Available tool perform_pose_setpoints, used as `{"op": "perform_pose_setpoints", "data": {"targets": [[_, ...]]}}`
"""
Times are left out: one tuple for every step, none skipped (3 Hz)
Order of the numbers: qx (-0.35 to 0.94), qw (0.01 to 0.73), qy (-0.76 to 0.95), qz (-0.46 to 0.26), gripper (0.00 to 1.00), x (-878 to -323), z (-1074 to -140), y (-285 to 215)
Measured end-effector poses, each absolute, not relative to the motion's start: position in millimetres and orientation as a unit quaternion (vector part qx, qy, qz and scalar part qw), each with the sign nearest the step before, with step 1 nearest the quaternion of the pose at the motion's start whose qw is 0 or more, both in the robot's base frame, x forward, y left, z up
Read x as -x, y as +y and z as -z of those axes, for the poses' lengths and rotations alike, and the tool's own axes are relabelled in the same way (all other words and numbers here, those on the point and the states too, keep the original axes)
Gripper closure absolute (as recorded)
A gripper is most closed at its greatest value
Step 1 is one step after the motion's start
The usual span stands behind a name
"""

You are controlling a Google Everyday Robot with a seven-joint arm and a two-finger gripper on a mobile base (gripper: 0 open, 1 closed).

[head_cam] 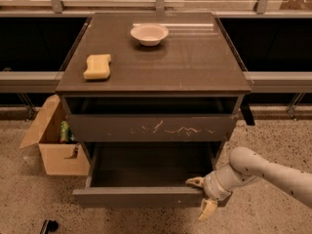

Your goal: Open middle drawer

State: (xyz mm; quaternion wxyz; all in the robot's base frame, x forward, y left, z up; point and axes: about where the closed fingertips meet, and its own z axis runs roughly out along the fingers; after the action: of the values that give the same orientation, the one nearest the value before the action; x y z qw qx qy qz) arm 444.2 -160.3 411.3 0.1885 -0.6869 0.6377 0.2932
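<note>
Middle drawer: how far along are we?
Done: the middle drawer stands well out from the cabinet, its dark inside showing below the scratched drawer. In hand: the gripper is at the right end of its front, fingers apart, one over the top edge. Left: probably a little more pulling; I cannot tell whether the drawer is fully out.

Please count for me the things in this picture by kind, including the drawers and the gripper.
Bowl: 1
Sponge: 1
Cardboard box: 1
Green thing in the box: 1
Drawers in view: 2 (scratched drawer; middle drawer, pulled out)
Gripper, at the right end of the middle drawer's front: 1
Total: 7
</note>
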Motion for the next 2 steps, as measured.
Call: {"op": "perform_pose_setpoints", "data": {"targets": [[0.689, 0.189, 0.638, -0.288, 0.53, -438.5, -414.7, -162.5], [0.695, 0.200, 0.636, -0.269, 0.45, -425.5, -430.5, -168.6]]}}
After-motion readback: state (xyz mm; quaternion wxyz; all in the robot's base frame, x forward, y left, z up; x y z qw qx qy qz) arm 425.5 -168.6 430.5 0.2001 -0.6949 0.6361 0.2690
